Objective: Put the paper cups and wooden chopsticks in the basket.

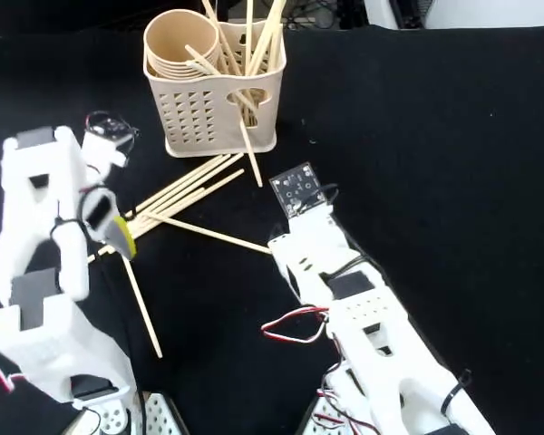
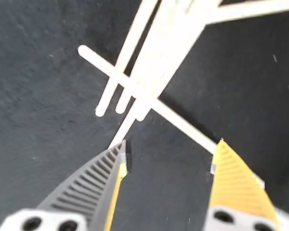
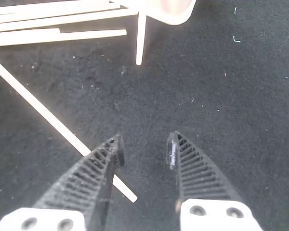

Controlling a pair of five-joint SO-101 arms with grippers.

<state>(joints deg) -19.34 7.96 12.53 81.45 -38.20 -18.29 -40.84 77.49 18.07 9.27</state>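
Basket: a slotted plastic basket (image 1: 186, 127) stands at the far side of the black table (image 1: 435, 136). It already holds a nested stack of paper cups (image 1: 177, 45) and several upright chopsticks (image 1: 265, 36).
Loose bundle: a fan of wooden sticks, the loose bundle (image 1: 186, 186), lies flat on the cloth. It runs from near the basket's foot towards the left arm.
Strays: a leaning stick (image 1: 251, 154) hangs out of the basket's side with its tip on the table. A long stray (image 1: 213, 234) crosses the bundle's near end and a short stray (image 1: 143, 310) lies nearer the arm bases.
Left gripper: the left gripper (image 2: 172, 144) hovers over the bundle's near end. Its fingers are spread wide with nothing between them.
Right gripper: the right gripper (image 3: 144, 144) sits low over the cloth with a moderate gap and holds nothing. The long stray's end lies beside one finger.
Handling: the sticks are probably light, stiff and smooth, so they are likely to roll or pivot when nudged. They lie thin against the cloth, so the fingertips must reach the table surface.
Hold point: near mid-length, across the stick, so that it balances. One or two sticks should be easier to take than the whole fan.
Progress: the cups appear done, while the loose sticks are still on the table.
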